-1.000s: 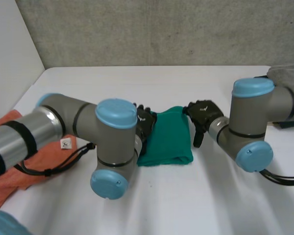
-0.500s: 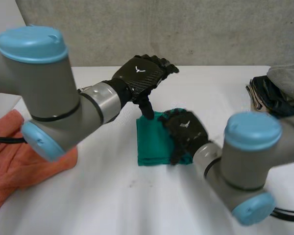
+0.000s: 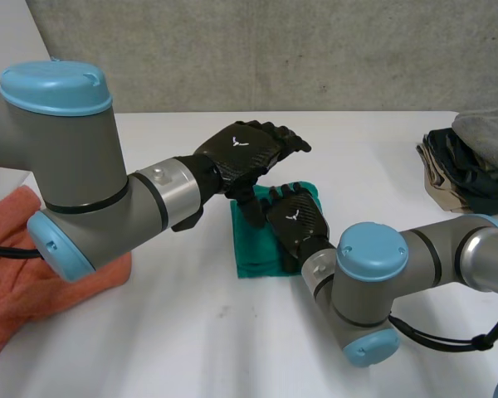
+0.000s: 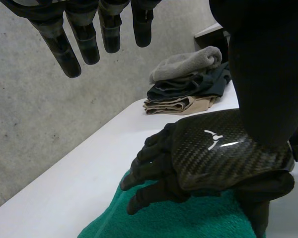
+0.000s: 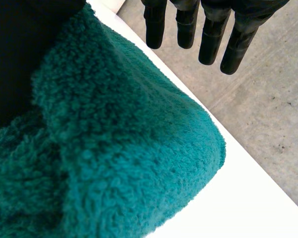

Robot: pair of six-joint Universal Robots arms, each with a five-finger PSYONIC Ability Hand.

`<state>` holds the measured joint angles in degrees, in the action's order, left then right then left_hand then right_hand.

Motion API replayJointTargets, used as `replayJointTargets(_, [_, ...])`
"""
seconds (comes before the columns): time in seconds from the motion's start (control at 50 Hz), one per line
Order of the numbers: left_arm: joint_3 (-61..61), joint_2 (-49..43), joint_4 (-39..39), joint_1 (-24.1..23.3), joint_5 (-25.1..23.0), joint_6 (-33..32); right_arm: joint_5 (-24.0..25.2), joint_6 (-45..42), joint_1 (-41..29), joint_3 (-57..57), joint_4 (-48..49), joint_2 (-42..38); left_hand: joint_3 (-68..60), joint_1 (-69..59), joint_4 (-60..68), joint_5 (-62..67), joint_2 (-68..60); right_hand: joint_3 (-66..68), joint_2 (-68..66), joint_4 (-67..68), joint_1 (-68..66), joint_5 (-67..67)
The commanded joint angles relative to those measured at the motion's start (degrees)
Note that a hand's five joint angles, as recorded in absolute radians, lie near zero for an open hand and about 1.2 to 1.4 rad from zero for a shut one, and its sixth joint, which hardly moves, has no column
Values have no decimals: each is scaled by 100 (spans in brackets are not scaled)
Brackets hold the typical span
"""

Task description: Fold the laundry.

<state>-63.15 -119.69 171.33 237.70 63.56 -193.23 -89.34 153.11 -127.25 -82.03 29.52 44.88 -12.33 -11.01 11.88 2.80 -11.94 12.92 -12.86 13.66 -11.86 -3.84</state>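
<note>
Light: bright, even and diffuse, falling from above.
White table [image 3: 224,348]: evenly lit, no hard glare.
Right hand [image 4: 223,153]: soft sheen on its woven back in the left wrist view.
Green towel [image 5: 129,148]: evenly lit, darker in its folds.
Concrete wall [image 3: 274,50]: matte.

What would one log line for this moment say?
left robot hand: open, above green towel | right robot hand: open, flat on that towel | clothes pile: robot's right side

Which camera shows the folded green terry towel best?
Head view: the folded green terry towel shows its outline, right hand on top. Left wrist view catches a strip under that hand; right wrist view, one corner close up.
</note>
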Motion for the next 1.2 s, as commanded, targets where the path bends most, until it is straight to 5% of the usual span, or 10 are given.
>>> replayJointTargets(0.02, [-13, 7, 6, 13, -2, 13, 5, 26, 7, 379, -17, -242, -260, -391, 304, 213, -298, 959, -964, 885, -1065, -867])
replayJointTargets(0.16, [-49, 16, -3, 13, -2, 13, 31, 9, 16, 477, -96, -305, -260, -391, 304, 213, -298, 1214, -1219, 1140, -1320, -1122])
replayJointTargets(0.26, [-84, 16, 6, 13, -2, -4, 22, 114, 43, 363, -605, -86, -276, -408, 321, 230, -315, -281, 276, -356, 175, 373])
replayJointTargets(0.82, [-101, -2, 6, 31, -11, 13, 31, 61, 148, 477, -782, -199, -293, -425, 338, 246, -332, -292, 286, -366, 186, 384])
replayJointTargets(1.04, [-101, -1, 15, 31, -11, 22, 93, 26, 157, 969, -764, -437, -293, -425, 338, 246, -332, 2354, -2360, 2280, -2460, -2262])
replayJointTargets(1.2, [-119, 7, 15, 49, -11, 22, 215, 87, 174, 1180, -738, -516, -310, -442, 355, 263, -349, 6036, -6041, 5962, -6142, -5944])
